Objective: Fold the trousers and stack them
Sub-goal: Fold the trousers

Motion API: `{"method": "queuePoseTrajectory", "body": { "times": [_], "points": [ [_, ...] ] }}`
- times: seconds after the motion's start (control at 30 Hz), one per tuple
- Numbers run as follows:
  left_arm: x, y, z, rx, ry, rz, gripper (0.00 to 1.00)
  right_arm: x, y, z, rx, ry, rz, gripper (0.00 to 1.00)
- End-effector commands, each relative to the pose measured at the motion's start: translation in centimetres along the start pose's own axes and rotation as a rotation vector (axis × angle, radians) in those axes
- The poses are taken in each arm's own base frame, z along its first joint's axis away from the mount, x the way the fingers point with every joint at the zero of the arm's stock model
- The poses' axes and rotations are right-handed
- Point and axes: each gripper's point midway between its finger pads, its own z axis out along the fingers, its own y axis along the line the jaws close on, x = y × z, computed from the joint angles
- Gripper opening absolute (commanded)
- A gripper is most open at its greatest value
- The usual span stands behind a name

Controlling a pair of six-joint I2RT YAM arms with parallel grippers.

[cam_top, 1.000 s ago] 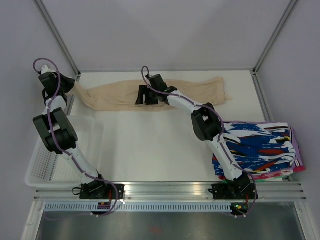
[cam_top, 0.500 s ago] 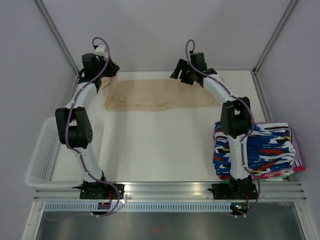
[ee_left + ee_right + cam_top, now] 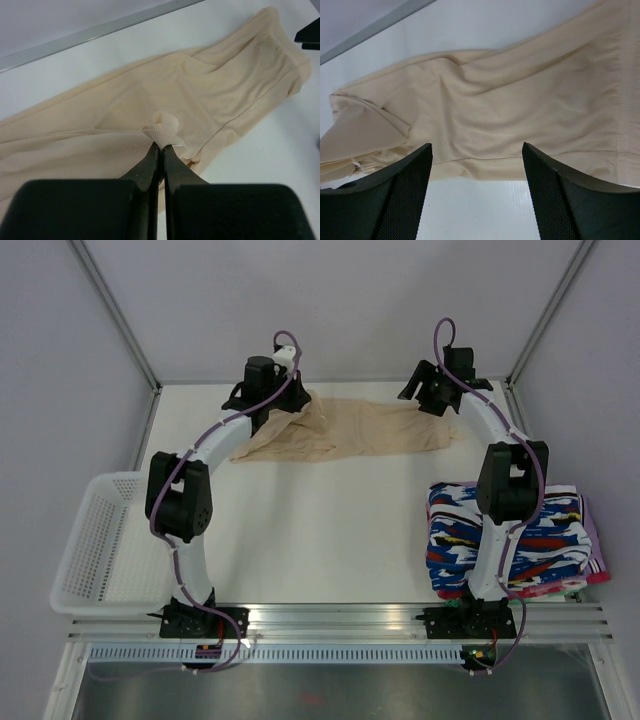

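Whereas half a second ago the left gripper (image 3: 161, 148) stood at the outstretched leg end, it has now swung rightward, arm bent, clamped on a ribbed cuff of the plain beige thin-fabric trousers (image 3: 370, 428), doubling them over. They lie beyond and left of the folded stack of blue, white, red and black patterned garments (image 3: 545, 530). The right gripper (image 3: 476, 146), arm stretched beyond that stack, hovers over their nearer end, jaws spread, grasping nothing.

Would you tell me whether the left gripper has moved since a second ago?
Yes. The left gripper, shut on the trousers, has swung right, away from the left corner post.
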Motion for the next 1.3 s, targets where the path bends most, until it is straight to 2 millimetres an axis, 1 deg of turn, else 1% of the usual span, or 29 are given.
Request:
{"method": "queuePoseTrajectory", "body": {
  "times": [0.0, 0.07, 0.1, 0.17, 0.23, 0.27, 0.3, 0.33, 0.37, 0.4, 0.43, 0.47, 0.5, 0.53, 0.57, 0.6, 0.63, 0.67, 0.73, 0.77, 0.8, 0.83, 0.9, 0.93, 1.0, 1.1, 1.13, 1.2, 1.27],
  "points": [
    [0.4, -0.5, 1.6, -0.046, -0.024, -0.103, 0.02, 0.5, -0.2, -0.6, -0.033, 0.035, -0.031, 0.79],
    [1.3, -0.6, 2.3, -0.074, 0.009, -0.184, 0.02, 0.8, -0.1, -0.6, -0.043, 0.048, -0.04, 0.79],
    [0.7, -0.8, 2.5, -0.088, 0.0, -0.206, 0.02, 1.1, -0.1, -0.5, -0.045, 0.056, -0.04, 0.79],
    [0.6, 0.0, 2.7, -0.173, -0.007, -0.286, 0.02, 1.2, 0.1, -0.3, -0.062, 0.065, -0.032, 0.79],
    [-0.7, 0.6, 2.6, -0.224, -0.035, -0.337, 0.02, 1.7, 0.8, -0.2, -0.102, 0.088, 0.006, 0.79],
    [-1.3, 0.7, 2.4, -0.234, -0.046, -0.348, 0.02, 1.7, 1.8, -0.2, -0.154, 0.09, 0.022, 0.79],
    [-2.6, 0.6, 2.2, -0.236, -0.071, -0.349, 0.02, 2.1, 2.2, 0.1, -0.18, 0.102, 0.053, 0.78],
    [-3.3, 0.5, 2.1, -0.233, -0.084, -0.347, 0.02, 2.3, 3.4, 0.2, -0.223, 0.113, 0.135, 0.79],
    [-3.8, 0.4, 2.0, -0.229, -0.095, -0.348, 0.02, 2.3, 5.2, 0.4, -0.299, 0.103, 0.153, 0.79],
    [-4.5, 0.4, 1.8, -0.23, -0.108, -0.348, 0.02, 2.7, 6.3, 1.0, -0.326, 0.111, 0.184, 0.79],
    [-4.3, 0.5, 1.8, -0.236, -0.105, -0.355, 0.02, 3.8, 8.4, 1.4, -0.352, 0.136, 0.24, 0.79],
    [-4.4, 0.5, 1.7, -0.242, -0.106, -0.361, 0.02, 3.5, 10.3, 1.6, -0.392, 0.121, 0.245, 0.8],
    [-4.1, 0.6, 1.7, -0.25, -0.097, -0.364, 0.02, 4.6, 11.2, 2.7, -0.406, 0.146, 0.262, 0.8],
    [-3.5, 0.6, 1.7, -0.256, -0.076, -0.373, 0.02, 5.3, 12.6, 3.1, -0.427, 0.16, 0.271, 0.8],
    [-3.3, 0.7, 1.6, -0.258, -0.069, -0.376, 0.02, 6.1, 15.4, 3.3, -0.462, 0.171, 0.287, 0.8],
    [-3.3, 0.7, 1.5, -0.261, -0.066, -0.376, 0.02, 7.6, 15.7, 4.8, -0.448, 0.198, 0.313, 0.8],
    [-3.0, 0.7, 1.4, -0.262, -0.056, -0.373, 0.02, 8.7, 17.2, 5.3, -0.467, 0.206, 0.33, 0.81],
    [-3.0, 0.9, 1.3, -0.274, -0.06, -0.373, 0.02, 9.7, 17.5, 6.4, -0.461, 0.239, 0.426, 0.82],
    [-3.6, 1.3, 1.0, -0.293, -0.081, -0.354, 0.02, 11.1, 18.4, 7.3, -0.488, 0.251, 0.523, 0.87],
    [-4.1, 1.4, 0.8, -0.293, -0.09, -0.34, 0.02, 11.6, 18.4, 8.0, -0.471, 0.276, 0.621, 0.87],
    [-4.2, 1.5, 0.8, -0.293, -0.095, -0.333, 0.02, 11.8, 18.5, 8.2, -0.469, 0.277, 0.66, 0.89],
    [-4.4, 1.6, 0.8, -0.295, -0.1, -0.329, 0.02, 11.9, 18.6, 8.6, -0.455, 0.265, 0.694, 0.93],
    [-4.7, 1.8, 0.8, -0.286, -0.108, -0.323, 0.02, 11.4, 19.0, 8.7, -0.445, 0.247, 0.76, 0.94],
    [-4.6, 1.9, 0.8, -0.286, -0.106, -0.323, 0.02, 11.2, 19.1, 9.0, -0.429, 0.218, 0.784, 0.98],
    [-4.6, 2.1, 0.8, -0.28, -0.11, -0.327, 0.02, 10.2, 19.1, 9.1, -0.41, 0.176, 0.854, 0.98],
    [-4.6, 2.7, 0.7, -0.287, -0.116, -0.344, 0.02, 9.8, 18.5, 9.2, -0.403, 0.141, 0.951, 0.98],
    [-4.4, 2.8, 0.7, -0.288, -0.116, -0.35, 0.02, 9.4, 18.0, 9.3, -0.41, 0.112, 1.023, 0.98],
    [-4.4, 2.7, 0.8, -0.264, -0.114, -0.361, 0.02, 8.8, 17.8, 9.2, -0.413, 0.081, 1.08, 0.98],
    [-4.1, 2.8, 0.8, -0.261, -0.112, -0.367, 0.02, 8.7, 17.6, 9.4, -0.394, 0.07, 1.096, 0.98]
  ]
}}
